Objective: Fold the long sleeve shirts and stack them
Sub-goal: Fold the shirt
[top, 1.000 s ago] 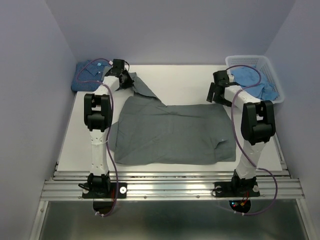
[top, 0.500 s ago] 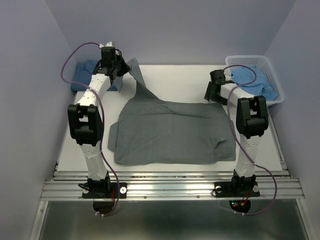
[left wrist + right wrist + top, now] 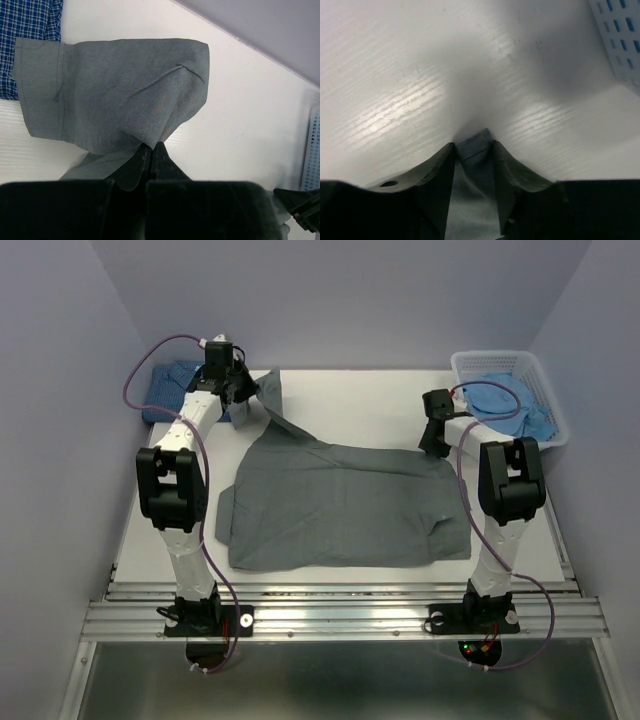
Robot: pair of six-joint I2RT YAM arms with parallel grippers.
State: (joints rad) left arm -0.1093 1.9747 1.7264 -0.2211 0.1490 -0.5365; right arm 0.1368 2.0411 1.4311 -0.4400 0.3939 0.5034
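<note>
grey shirt (image 3: pixel 340 505) lies spread flat across the middle of the white table (image 3: pixel 370 405), body wide, hem side toward the right. left gripper (image 3: pixel 243 392) is up at the far left corner, lifted off the surface, and from the left wrist view its fingers (image 3: pixel 132 167) are pinched tight together on the cloth, with the sleeve (image 3: pixel 115 95) bunched and draping out ahead of them, cuff end at the left. the sleeve runs down from there to the shirt's far left shoulder.

over on the other side, right gripper (image 3: pixel 433 440) sits low at the shirt's far right corner. the right wrist view shows that grey corner (image 3: pixel 475 142) wedged between the two fingers, touching both, so it is closing on the fabric right at the table.

dark blue shirt (image 3: pixel 168 390) lies folded in the far left corner, just behind the left gripper. pale blue shirt (image 3: pixel 505 400) sits crumpled in the white basket (image 3: pixel 552 400) at far right.
</note>
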